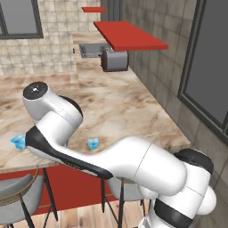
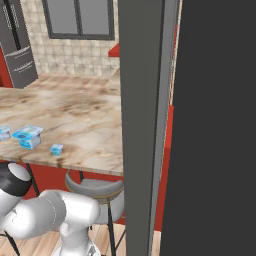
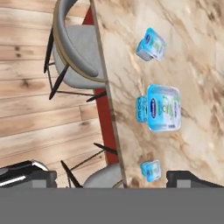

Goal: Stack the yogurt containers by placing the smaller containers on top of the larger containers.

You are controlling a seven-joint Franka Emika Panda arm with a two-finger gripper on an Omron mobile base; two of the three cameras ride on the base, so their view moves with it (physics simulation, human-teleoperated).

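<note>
Three light-blue yogurt containers stand in a row on the marble counter [image 3: 197, 65], close to its front edge. In the hand view the widest tub [image 3: 162, 108] is in the middle, the mid-sized tub [image 3: 151, 44] beyond it, and the tiny cup [image 3: 151, 169] nearest my fingers. None is stacked on another. My gripper [image 3: 107, 177] hangs open and empty above the counter edge, its jaws wide apart. The right base view shows the widest tub [image 2: 28, 136], the tiny cup [image 2: 57, 149] and the mid-sized tub [image 2: 4, 132]. In the left base view the tiny cup [image 1: 93, 143] shows, and my arm partly hides another tub [image 1: 18, 141].
Grey stools [image 3: 76, 48] [image 2: 95, 187] stand under the counter's front edge over a wooden floor. A toaster [image 1: 115, 60] sits at the far end below a red shelf [image 1: 129, 35]. A dark pillar [image 2: 145, 125] blocks the right base view's right half.
</note>
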